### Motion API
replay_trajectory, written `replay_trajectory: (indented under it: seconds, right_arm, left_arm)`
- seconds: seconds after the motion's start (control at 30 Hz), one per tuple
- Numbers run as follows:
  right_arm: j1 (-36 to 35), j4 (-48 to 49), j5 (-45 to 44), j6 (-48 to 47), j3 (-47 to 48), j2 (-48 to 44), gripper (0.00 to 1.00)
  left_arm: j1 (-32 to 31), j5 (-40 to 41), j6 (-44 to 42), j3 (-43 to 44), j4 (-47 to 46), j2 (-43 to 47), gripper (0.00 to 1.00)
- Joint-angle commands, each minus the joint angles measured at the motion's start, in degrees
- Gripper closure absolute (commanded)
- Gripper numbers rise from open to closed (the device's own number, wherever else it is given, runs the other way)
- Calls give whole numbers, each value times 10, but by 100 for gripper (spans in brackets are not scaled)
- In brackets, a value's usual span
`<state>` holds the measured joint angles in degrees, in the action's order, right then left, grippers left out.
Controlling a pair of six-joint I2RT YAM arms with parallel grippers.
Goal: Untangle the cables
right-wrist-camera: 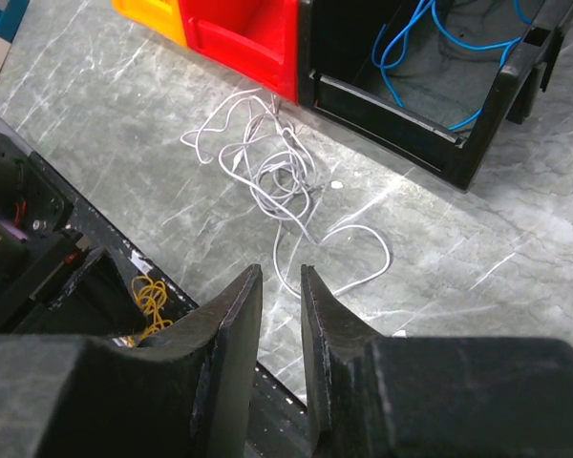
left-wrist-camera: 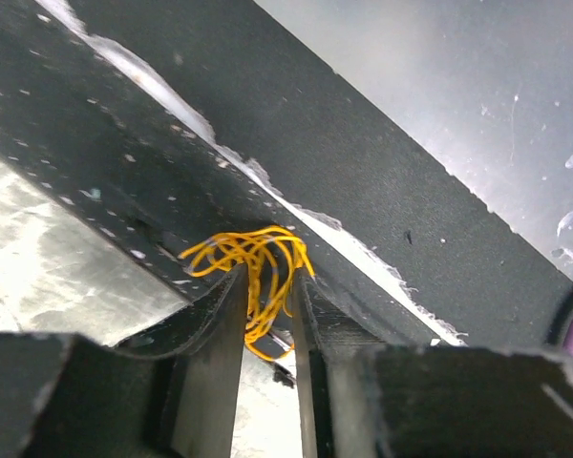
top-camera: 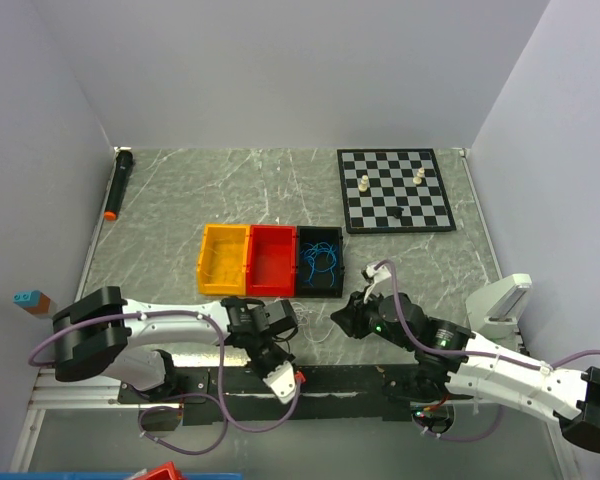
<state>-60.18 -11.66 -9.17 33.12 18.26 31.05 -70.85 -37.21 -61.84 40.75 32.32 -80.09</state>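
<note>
at near rail (left-wrist-camera: 411, 191) | yellow cable (left-wrist-camera: 253, 258) between left fingers (left-wrist-camera: 210, 329) | white cable (right-wrist-camera: 267, 167) apart

The left arm (top-camera: 170, 325) and right arm (top-camera: 500, 375) wore white shells with black joint housings. A purple hose (top-camera: 40, 345) looped along each. The left pincer (left-wrist-camera: 269, 286) and right pincer (right-wrist-camera: 279, 277) had flat, matte black fingers. A green light (top-camera: 378, 327) glowed near the right wrist.
</note>
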Motion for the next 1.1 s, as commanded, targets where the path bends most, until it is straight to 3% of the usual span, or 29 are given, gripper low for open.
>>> replay_trajectory:
  seconds: [0.0,0.1,0.23,0.53,0.87,1.07]
  right_arm:
    - [7,8,-7,-10,-5,-9,70]
    - [12,8,-5,-10,-6,-10,71]
    - [16,8,-1,-12,-2,-7,71]
    - [19,13,10,-24,24,10,71]
    - [20,55,71,-14,52,4,51]
    - [20,63,60,-2,65,-11,42]
  left_arm:
    - [-9,15,-32,-23,-2,-4,71]
    - [-11,31,-30,-31,-17,-1,80]
    - [-11,53,-24,-34,-42,6,99]
    - [-7,205,51,41,-128,37,99]
    - [12,282,73,112,-161,69,99]
    - [20,304,85,128,-196,79,99]
